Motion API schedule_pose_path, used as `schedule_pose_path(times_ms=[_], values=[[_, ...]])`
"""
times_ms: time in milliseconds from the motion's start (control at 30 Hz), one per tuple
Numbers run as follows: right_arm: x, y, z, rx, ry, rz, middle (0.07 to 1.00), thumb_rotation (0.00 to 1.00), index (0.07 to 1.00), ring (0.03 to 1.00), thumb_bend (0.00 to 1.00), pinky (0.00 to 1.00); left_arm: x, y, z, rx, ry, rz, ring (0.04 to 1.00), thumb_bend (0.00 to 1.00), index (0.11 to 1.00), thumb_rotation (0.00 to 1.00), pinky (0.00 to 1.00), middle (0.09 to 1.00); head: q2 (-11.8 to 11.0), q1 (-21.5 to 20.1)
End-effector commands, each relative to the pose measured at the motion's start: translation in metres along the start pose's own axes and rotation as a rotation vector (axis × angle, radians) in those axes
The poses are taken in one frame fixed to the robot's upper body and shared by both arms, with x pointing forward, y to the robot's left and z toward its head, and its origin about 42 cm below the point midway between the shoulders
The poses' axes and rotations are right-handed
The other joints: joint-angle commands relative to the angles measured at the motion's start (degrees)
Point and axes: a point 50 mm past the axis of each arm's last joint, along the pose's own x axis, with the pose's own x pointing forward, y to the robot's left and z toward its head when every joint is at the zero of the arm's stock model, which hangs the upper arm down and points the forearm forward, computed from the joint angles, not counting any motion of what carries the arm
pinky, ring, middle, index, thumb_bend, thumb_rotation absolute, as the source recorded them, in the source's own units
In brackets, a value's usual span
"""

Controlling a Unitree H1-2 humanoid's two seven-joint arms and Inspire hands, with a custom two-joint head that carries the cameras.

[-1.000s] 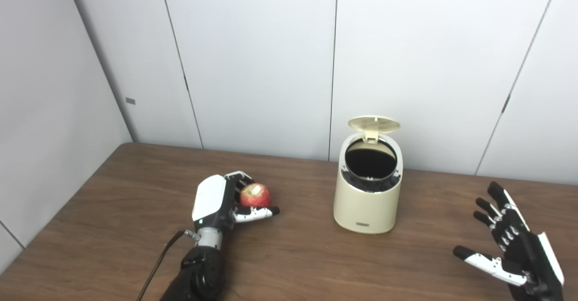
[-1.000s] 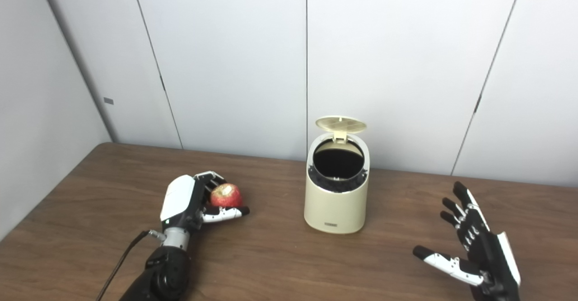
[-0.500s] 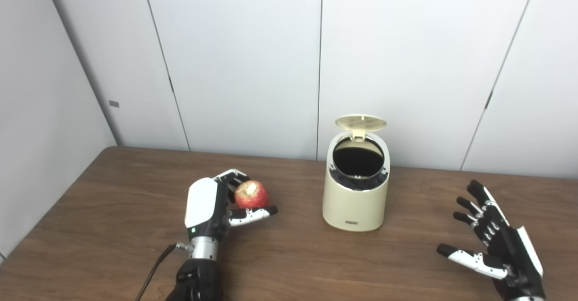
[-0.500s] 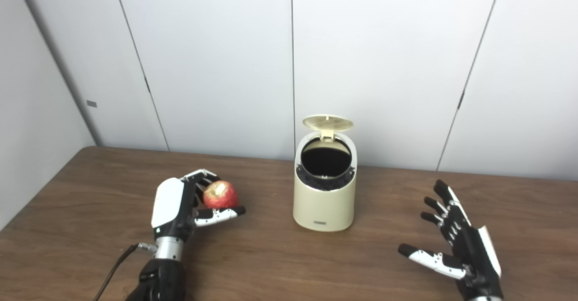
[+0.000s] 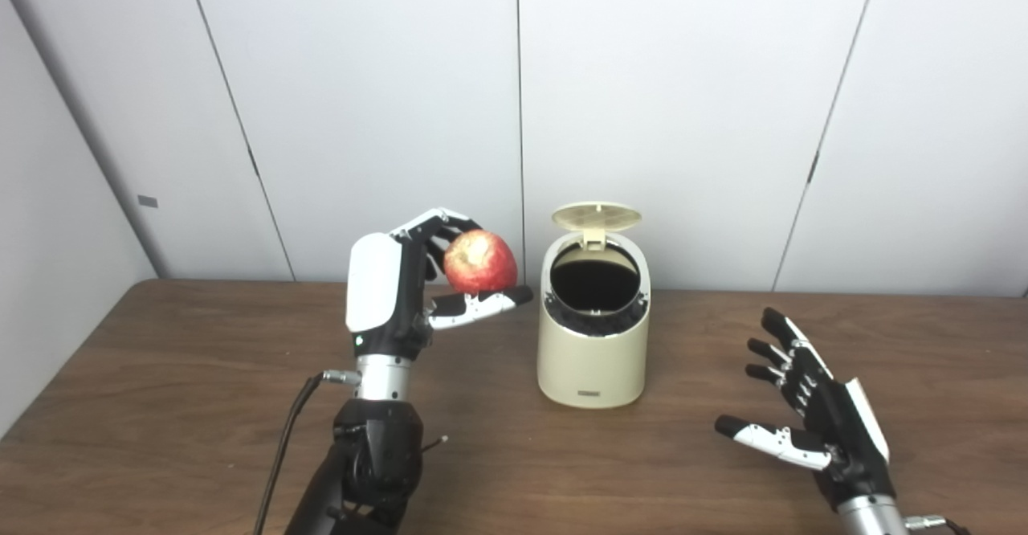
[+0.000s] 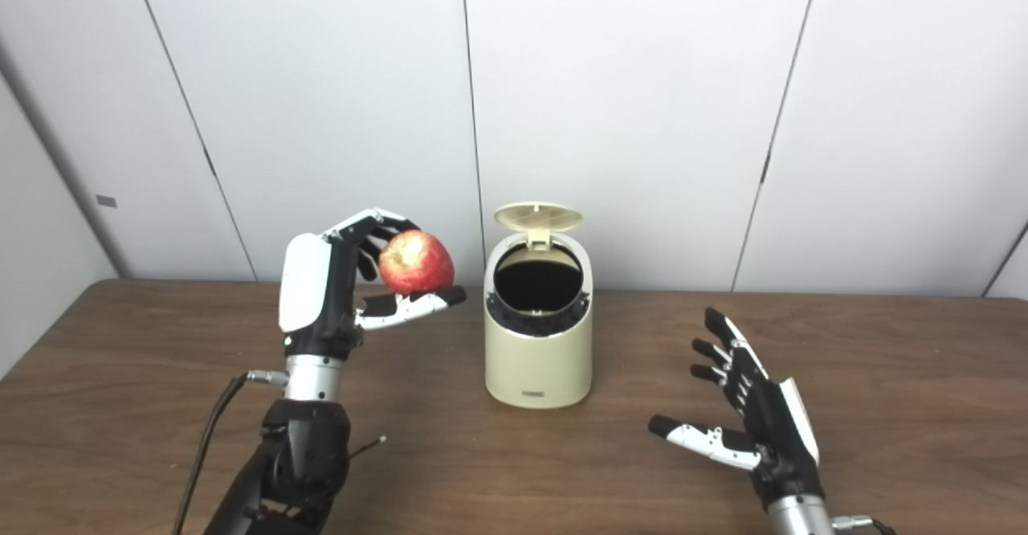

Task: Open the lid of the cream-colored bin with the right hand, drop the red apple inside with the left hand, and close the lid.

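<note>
We see the left hand [image 5: 401,294] raised above the brown desk [image 5: 161,374], its fingers [image 5: 438,222] curled over the red apple [image 5: 480,261] with the thumb beneath it, so the apple sits held in the air just left of the cream-colored bin [image 5: 593,350] and about level with its rim. The bin stands upright near the back of the desk with its lid [image 5: 597,216] tipped up and the dark inside showing. The right hand [image 5: 811,422] is low over the desk, well to the right of the bin, fingers spread wide and holding nothing.

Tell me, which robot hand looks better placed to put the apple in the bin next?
The left robot hand: it holds the apple raised beside the open bin. The right robot hand hangs open and empty.
</note>
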Motion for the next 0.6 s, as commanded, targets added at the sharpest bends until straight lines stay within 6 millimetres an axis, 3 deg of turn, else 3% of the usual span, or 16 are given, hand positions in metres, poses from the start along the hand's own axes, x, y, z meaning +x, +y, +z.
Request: schedule_pose_path(times_ms=[0, 267, 567], values=[[0.006, 0.007, 0.01, 0.023, -0.047, -0.012, 0.954, 0.22, 0.915, 0.888, 0.78, 0.78, 0.029, 0.007, 0.024, -0.021, -0.092, 0.047, 0.343, 0.52, 0.509, 0.0, 0.25, 0.443, 0.0, 0.1], [0.008, 0.002, 0.006, -0.001, -0.054, -0.019, 0.951, 0.24, 0.913, 0.878, 0.79, 0.78, 0.046, -0.008, 0.047, -0.068, -0.157, 0.034, 0.341, 0.52, 0.509, 0.0, 0.24, 0.436, -0.4, -0.6], [0.014, 0.004, 0.006, -0.02, -0.076, -0.032, 0.934, 0.28, 0.898, 0.861, 0.82, 0.76, 0.048, -0.034, 0.058, -0.106, -0.162, 0.003, 0.338, 0.52, 0.508, 0.0, 0.24, 0.43, -0.6, -1.4]])
